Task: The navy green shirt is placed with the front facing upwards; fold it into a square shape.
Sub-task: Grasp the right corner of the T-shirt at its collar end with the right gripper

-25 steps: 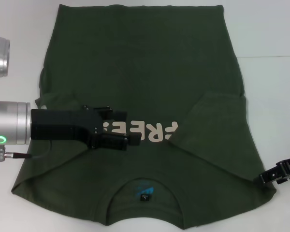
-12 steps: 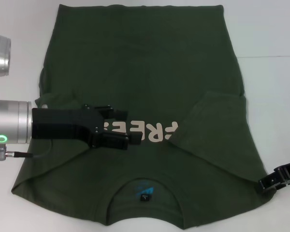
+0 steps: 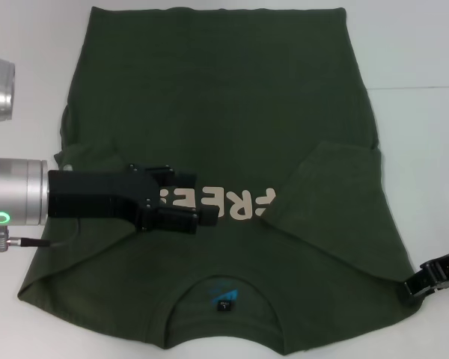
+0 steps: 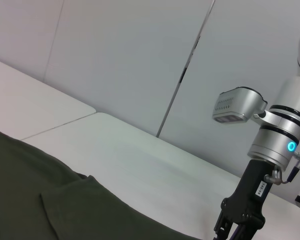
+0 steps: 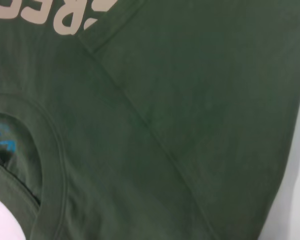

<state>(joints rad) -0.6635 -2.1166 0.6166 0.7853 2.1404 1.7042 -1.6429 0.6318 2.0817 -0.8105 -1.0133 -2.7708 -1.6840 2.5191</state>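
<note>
- The shirt lies flat on the table, front up, collar nearest me, hem at the far side. Both sleeves are folded in over the chest; the right one covers the end of the lettering.
- My left pincer hangs well above the chest, over the folded left sleeve and the first letters. Its fingers are wide open; they pinch no cloth.
- My right pincer is at the shirt's near right corner, just at the cloth edge. I cannot tell how its fingers stand.
- Judgement: sleeves are in; the lengthwise fold is not yet done.
- Risk: if the left pincer later lifts with cloth caught in it, the left sleeve could flip open.
- Risk: if either pincer takes only the top layer, the layers could slide apart and the fold come out skewed.
- Risk: uneven pull between the two sides could drag the shirt across the table.
</note>
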